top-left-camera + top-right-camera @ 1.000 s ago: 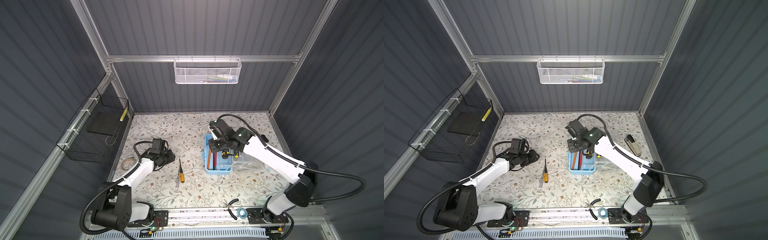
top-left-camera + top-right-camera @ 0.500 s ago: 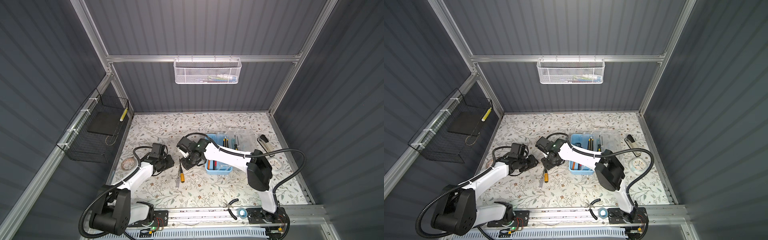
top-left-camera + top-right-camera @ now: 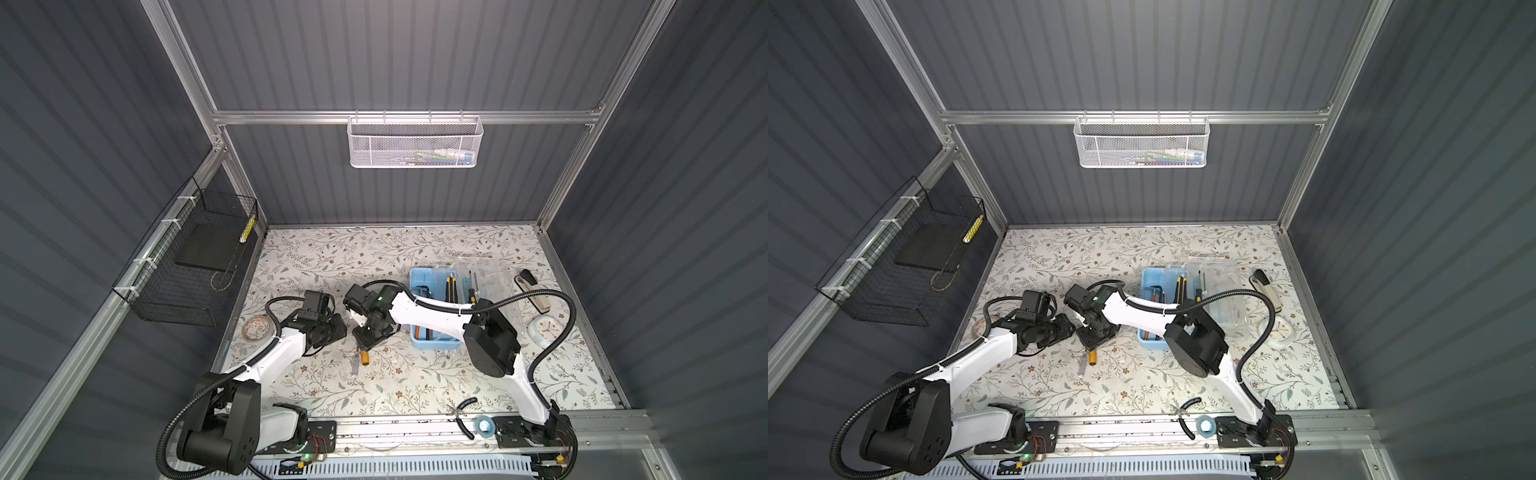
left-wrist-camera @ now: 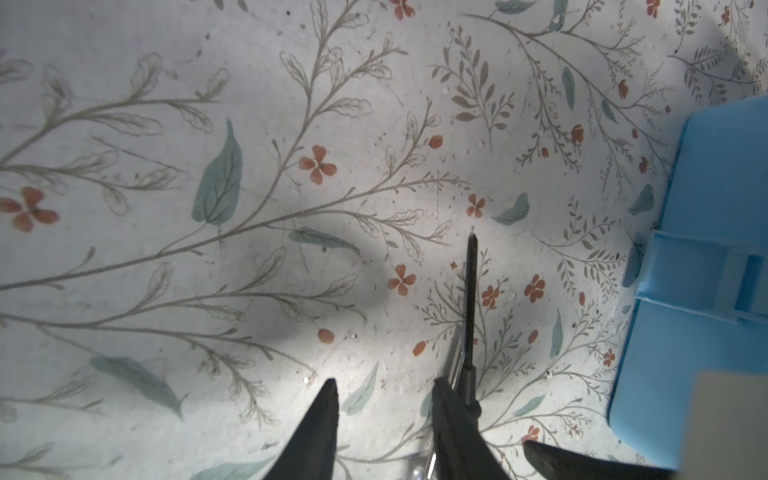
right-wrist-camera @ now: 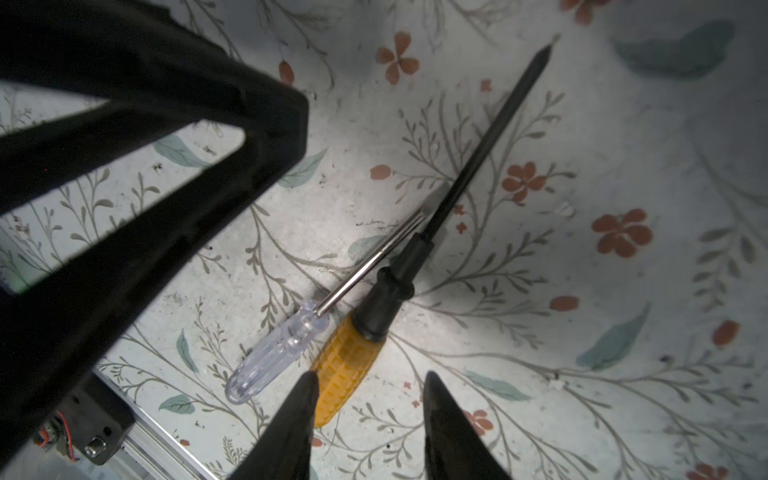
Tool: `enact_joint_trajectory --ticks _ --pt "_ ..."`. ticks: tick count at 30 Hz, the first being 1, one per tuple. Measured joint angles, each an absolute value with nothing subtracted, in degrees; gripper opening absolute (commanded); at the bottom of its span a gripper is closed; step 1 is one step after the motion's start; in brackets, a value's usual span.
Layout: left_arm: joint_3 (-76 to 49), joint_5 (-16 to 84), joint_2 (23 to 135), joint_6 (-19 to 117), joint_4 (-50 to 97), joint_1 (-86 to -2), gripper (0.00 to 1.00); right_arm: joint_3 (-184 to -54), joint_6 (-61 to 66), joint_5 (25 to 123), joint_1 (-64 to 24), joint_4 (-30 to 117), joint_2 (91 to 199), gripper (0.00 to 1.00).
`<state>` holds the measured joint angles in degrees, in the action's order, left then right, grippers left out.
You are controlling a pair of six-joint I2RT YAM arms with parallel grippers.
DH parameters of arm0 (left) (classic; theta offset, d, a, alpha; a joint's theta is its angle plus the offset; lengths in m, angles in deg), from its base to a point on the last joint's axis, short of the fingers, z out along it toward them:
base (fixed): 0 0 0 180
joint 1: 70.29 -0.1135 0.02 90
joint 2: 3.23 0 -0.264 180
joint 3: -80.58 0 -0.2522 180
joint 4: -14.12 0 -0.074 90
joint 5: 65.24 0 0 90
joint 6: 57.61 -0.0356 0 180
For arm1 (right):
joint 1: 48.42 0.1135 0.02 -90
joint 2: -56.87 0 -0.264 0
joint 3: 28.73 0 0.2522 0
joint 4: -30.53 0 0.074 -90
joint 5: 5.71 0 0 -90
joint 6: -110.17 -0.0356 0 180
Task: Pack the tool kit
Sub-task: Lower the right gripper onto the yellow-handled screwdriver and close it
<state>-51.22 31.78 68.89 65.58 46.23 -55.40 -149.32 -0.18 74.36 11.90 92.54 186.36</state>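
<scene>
Blue box [image 3: 417, 277] lies open right of tabletop [image 3: 374, 257] centre in a top view, yellow screwdriver [image 3: 365, 357] loose nearer the left edge. Left wrist: left claw [image 4: 385, 382] part-open, empty. Right wrist: right claw [image 5: 370, 376] part-open over its handle; I'd centre it before closing.

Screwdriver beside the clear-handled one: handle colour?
Screwdriver handle is yellow-orange with a black collar; clearest in the right wrist view.
</scene>
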Motion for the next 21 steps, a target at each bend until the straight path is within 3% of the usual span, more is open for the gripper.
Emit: enact_joint_trajectory --ticks 21 --pt "-51.7 30.8 68.9 65.6 45.5 -55.4 0.39 -153.4 -0.2 75.5 12.9 96.8 190.6 0.34"
